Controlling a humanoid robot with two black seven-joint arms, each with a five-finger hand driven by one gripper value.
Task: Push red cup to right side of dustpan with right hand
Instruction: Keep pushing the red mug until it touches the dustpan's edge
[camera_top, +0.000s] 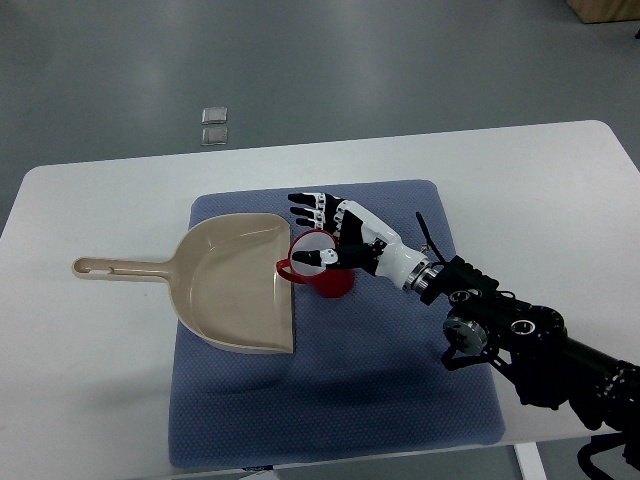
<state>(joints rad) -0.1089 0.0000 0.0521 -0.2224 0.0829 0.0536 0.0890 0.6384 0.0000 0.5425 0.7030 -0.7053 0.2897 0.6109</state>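
One hand is at work, the right hand (335, 235), whose dark arm comes in from the lower right corner and reaches diagonally up and to the left over the blue mat (400, 400). Its fingers (308, 205) are spread and extended, gripping nothing, with the palm lying over the far right of the red cup (322, 268) and the thumb tip resting across the cup's white inside. The cup stands upright on the mat with its mouth facing up, touching or almost touching the open straight edge of the beige dustpan (235, 285), so it already sits on the dustpan's right side, with a small red handle poking toward the pan. The relation that matters most is that the hand covers the cup from above and from the far right, while the dustpan lies directly to the cup's left; any push further right would have to come from the cup's left face, where the pan's lip leaves little room. The dustpan's long axis runs left to right, its handle pointing left across the white table (560, 190). To the cup's right the mat looks free of other items. The left arm does not show.
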